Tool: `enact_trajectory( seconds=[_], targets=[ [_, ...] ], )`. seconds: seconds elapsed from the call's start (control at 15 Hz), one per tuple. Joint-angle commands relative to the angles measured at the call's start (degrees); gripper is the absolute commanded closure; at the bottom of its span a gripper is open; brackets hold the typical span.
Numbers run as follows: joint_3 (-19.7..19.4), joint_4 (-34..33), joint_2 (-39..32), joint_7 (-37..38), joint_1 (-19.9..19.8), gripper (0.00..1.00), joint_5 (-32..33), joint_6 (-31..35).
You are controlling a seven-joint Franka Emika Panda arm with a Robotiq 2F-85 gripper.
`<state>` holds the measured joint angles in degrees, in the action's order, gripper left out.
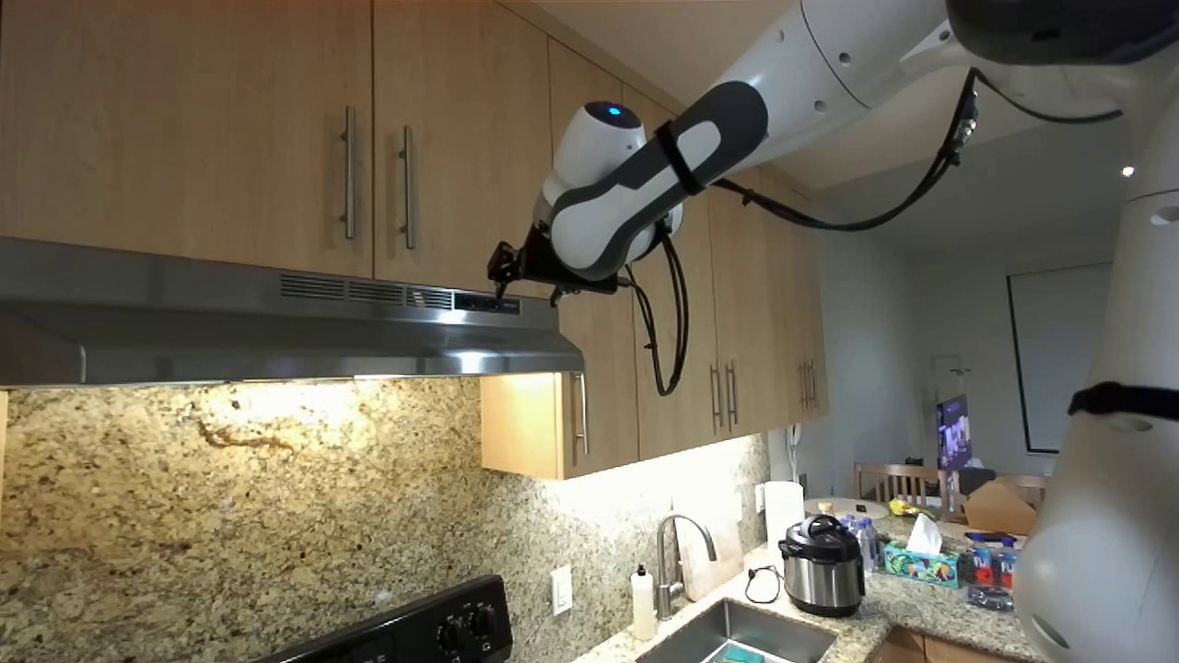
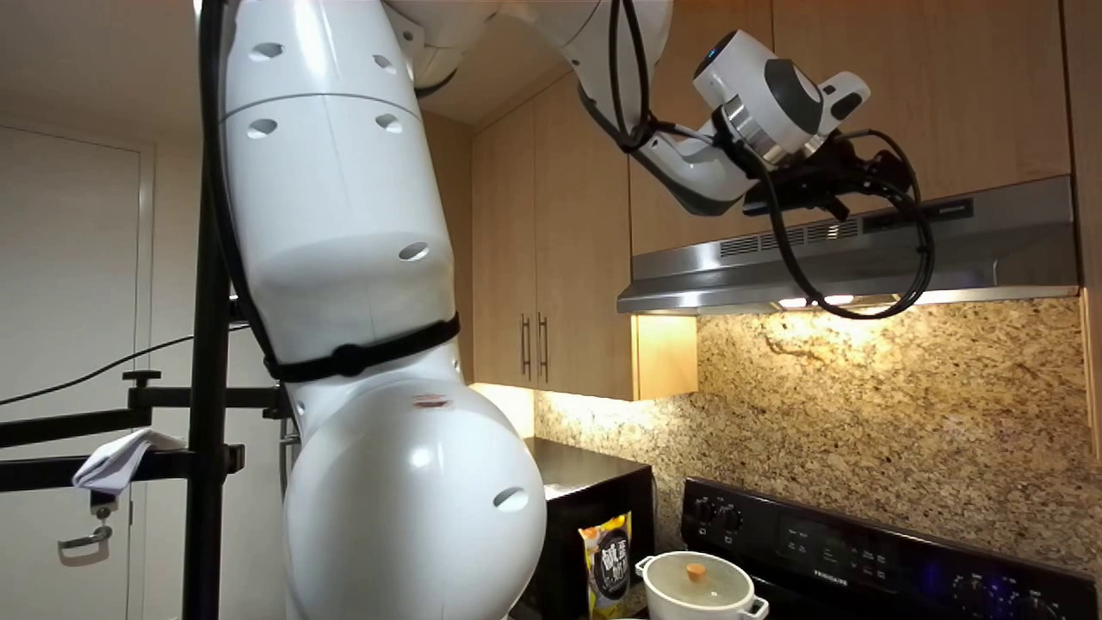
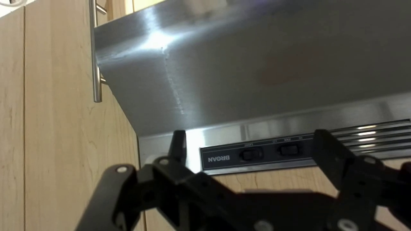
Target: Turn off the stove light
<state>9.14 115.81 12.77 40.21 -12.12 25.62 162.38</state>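
Note:
The steel stove hood [image 1: 230, 318] hangs under the cabinets, and it also shows in an exterior view [image 2: 689, 271]. Its lamps [image 2: 814, 301] glow underneath and light the backsplash. In the wrist view the black control panel [image 3: 218, 158] reads upside down. It holds the LIGHT switch [image 3: 251, 155] and, right of it, the FAN switch [image 3: 289, 149]. My gripper [image 3: 250, 133] is open and empty, its fingers spread either side of the switches. In an exterior view the gripper [image 1: 528, 295] is close in front of the panel [image 1: 493, 304]; contact cannot be told.
Wooden cabinets [image 1: 461, 120] with bar handles rise above the hood. Hood vents [image 3: 369, 138] lie right of the panel in the wrist view. A cable loop [image 2: 925, 250] hangs from the wrist. Below are the black stove panel [image 2: 835, 551] and a white pot [image 2: 702, 594].

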Motion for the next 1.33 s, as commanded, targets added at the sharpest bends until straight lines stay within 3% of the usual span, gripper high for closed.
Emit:
enact_trajectory(
  seconds=[0.0, 0.47, 1.27],
  targets=[
    [0.72, 0.77, 0.65, 1.99, -0.73, 0.00, 1.26, -0.68],
    [0.16, -0.48, -0.30, 0.12, -0.11, 0.00, 0.17, -0.31],
    [-2.16, -10.19, -7.76, -2.87, 0.98, 0.00, -4.68, -6.65]
  ],
)
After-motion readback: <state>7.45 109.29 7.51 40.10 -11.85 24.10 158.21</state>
